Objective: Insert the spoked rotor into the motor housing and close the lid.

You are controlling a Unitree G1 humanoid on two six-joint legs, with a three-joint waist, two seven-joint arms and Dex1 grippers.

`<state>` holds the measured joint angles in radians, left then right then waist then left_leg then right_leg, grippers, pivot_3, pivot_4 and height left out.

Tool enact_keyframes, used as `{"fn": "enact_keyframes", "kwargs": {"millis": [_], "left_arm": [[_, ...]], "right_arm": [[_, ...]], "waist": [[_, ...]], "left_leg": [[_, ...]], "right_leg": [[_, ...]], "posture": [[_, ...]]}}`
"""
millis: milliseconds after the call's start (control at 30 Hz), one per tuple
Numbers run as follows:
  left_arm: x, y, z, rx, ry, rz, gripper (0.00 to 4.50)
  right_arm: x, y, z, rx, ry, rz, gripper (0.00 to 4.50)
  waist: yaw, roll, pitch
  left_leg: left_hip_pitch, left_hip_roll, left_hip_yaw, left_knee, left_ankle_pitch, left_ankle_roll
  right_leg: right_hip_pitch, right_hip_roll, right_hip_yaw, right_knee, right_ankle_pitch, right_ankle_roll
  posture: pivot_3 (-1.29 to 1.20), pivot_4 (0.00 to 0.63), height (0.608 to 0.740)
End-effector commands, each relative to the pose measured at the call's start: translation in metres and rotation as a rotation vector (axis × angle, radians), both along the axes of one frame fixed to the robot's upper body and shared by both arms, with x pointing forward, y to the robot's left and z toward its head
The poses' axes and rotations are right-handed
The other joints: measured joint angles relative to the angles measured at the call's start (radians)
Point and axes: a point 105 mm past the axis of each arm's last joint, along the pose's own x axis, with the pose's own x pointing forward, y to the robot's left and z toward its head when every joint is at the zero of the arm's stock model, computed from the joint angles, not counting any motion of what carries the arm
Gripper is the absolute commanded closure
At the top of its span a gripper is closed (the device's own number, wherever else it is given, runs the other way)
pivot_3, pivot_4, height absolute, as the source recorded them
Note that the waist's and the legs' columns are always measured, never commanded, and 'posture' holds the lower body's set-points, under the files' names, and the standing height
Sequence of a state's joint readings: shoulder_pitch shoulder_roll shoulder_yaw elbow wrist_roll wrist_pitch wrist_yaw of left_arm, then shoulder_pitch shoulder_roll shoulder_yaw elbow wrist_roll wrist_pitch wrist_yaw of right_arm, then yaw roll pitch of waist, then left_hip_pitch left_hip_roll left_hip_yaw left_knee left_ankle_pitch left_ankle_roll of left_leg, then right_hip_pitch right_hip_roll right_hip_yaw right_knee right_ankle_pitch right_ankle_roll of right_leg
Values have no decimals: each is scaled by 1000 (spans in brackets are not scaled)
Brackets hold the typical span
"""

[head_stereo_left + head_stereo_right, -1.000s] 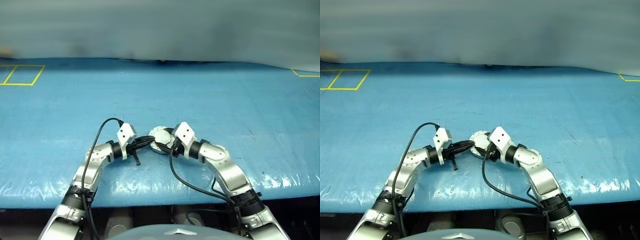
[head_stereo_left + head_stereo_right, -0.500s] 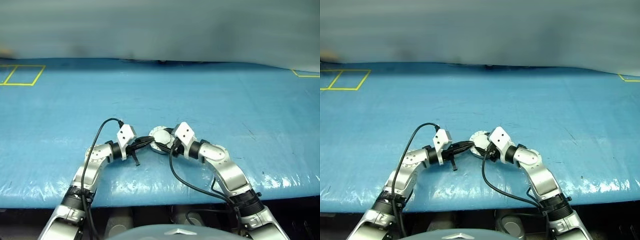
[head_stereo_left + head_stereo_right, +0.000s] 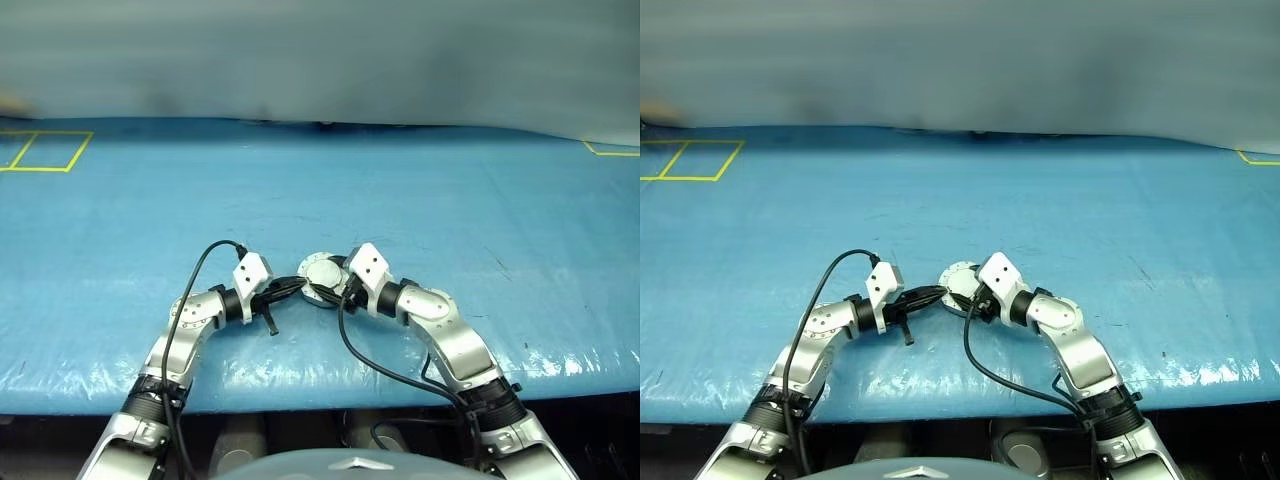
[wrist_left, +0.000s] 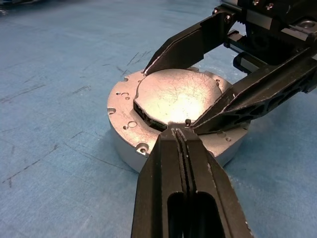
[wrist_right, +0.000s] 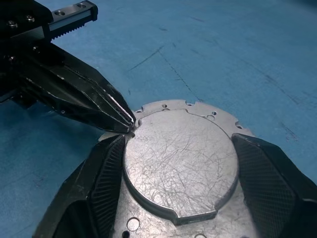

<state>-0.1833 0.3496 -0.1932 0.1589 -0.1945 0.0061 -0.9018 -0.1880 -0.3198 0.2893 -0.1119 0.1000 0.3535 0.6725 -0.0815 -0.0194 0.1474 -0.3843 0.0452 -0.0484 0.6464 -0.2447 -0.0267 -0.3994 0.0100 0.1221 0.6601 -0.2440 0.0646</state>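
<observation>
Motor housing: the motor housing (image 4: 130, 141) is a shallow round silver-grey puck lying flat on the blue table cover (image 3: 450, 200), towards the near edge and about midway between left and right, between the two grippers.
Lid: the lid (image 5: 181, 163) lies closed over the housing, plain scratched grey side up with a raised round middle; small holes ring its outer flange.
Lid edge: in the left wrist view a dark gap shows along one part of the raised middle's edge, just by the left gripper's tip.
Left gripper: the left gripper (image 4: 179, 133) comes in from the left with its two black fingers pressed together, nothing between them; the joined tip sits at the rim of the lid's raised middle, and contact looks likely but is not certain.
Right gripper: the right gripper (image 5: 179, 153) comes in from the right with its fingers spread wide, one on each side of the lid's raised middle, resting on or just over the flange; whether they press on it cannot be told.
Table cover: blue, shiny and creased, with yellow tape lines (image 3: 45, 150) at the far left and far right.
</observation>
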Motion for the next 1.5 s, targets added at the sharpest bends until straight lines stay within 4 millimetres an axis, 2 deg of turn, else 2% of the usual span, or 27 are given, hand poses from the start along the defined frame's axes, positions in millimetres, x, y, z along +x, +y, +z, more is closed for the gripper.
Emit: {"fn": "enact_keyframes", "kwargs": {"millis": [33,200,300,433,533,700,833,1000,1233,1333,1433,1467,1500], "left_arm": [[-2,-3,-10,25,30,-2,4500],[-2,-3,-11,23,30,-2,4500],[-3,-3,-11,20,32,-3,4500],[-3,-4,-11,18,33,-3,4500],[-3,-4,-12,17,32,-4,4500],[-4,-5,-11,16,30,-4,4500],[-4,-5,-11,15,28,-4,4500],[-3,-9,-12,13,26,-14,4500],[-2,-10,-11,13,23,-17,4500],[-3,-9,-11,15,24,-14,4500],[-3,-8,-11,15,25,-11,4500],[-3,-8,-12,13,26,-10,4500],[-3,-8,-12,13,27,-9,4500]], "right_arm": [[-18,10,-4,66,72,82,32],[-16,8,27,220,25,68,32],[1,-1,42,338,16,-59,32],[21,-22,39,380,52,-251,32],[27,-39,31,384,123,-350,32],[15,-60,21,453,333,-396,32],[0,-68,26,571,469,-362,32],[-17,-61,19,702,650,-313,32],[-17,-47,11,821,741,-326,32],[-13,-45,10,884,763,-337,636],[-12,-44,9,890,770,-337,1682],[-12,-43,8,881,774,-336,1911],[-13,-42,7,876,779,-335,1911]], "waist": [[1,0,0],[6,0,2],[6,1,3],[15,3,5],[21,3,5],[23,4,5],[21,4,5],[19,4,5],[19,4,5],[19,4,5],[19,5,6],[19,5,6],[19,5,6]], "left_leg": [[1,0,0,0,0,0],[0,0,0,-1,0,0],[-1,0,0,-2,0,0],[-4,-1,0,-1,0,0],[-13,-2,0,1,0,0],[-13,-2,-1,-1,0,0],[-13,-2,-1,-1,0,0],[-12,-2,-1,0,0,0],[-13,-2,-1,0,0,0],[-12,-2,-1,0,0,0],[-13,-2,-1,0,0,0],[-13,-2,-1,0,0,0],[-14,-2,0,0,0,0]], "right_leg": [[1,0,0,0,0,0],[0,-1,0,-1,-1,0],[-1,0,0,-1,-1,0],[-4,-1,0,-1,-1,0],[-10,-2,0,-1,1,3],[-11,-2,0,-1,1,3],[-11,-2,0,-1,0,1],[-10,-1,0,-1,0,2],[-10,-2,0,-1,0,2],[-11,-1,0,-1,0,2],[-11,-2,0,-1,0,2],[-11,-2,0,-1,0,2],[-11,-2,0,-1,0,2]], "posture": [[0,150,740],[0,150,740],[0,150,740],[0,150,740],[0,150,740],[0,150,740],[0,150,740],[0,150,740],[0,150,740],[0,150,740],[0,150,740],[0,150,740],[0,150,740]]}}
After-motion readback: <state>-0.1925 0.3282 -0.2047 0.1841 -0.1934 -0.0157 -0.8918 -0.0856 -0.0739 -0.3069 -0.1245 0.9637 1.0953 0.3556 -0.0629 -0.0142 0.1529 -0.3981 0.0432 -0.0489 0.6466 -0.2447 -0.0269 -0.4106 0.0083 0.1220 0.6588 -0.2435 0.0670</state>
